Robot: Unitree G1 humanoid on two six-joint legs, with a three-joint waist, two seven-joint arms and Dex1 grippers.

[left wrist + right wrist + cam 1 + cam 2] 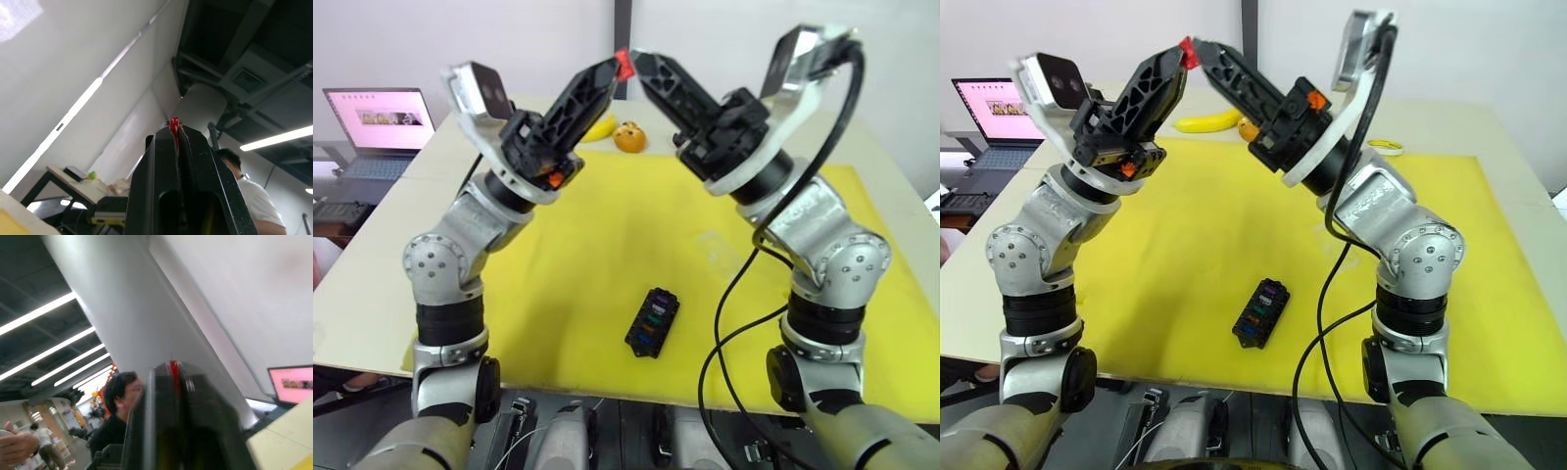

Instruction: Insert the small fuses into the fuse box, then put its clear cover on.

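Both arms are raised above the table's far edge, fingertips meeting. The left gripper (617, 67) and right gripper (636, 61) both pinch one red fuse (624, 66) between closed fingers. The fuse box (653, 322) lies on the yellow mat (607, 245) near its front edge, several slots filled.

Your two grippers meet tip to tip, raised high above the yellow mat (1185, 225). The left gripper (1175, 61) and right gripper (1206, 54) both touch a red fuse (1190, 53) pinched between them; which one actually grips it, you cannot tell. Below, the fuse box (1258, 312) lies on the mat, well apart from both grippers, with several coloured fuses seated in its slots. A banana (1203, 121) lies beyond the mat, a laptop (989, 122) off to your left.
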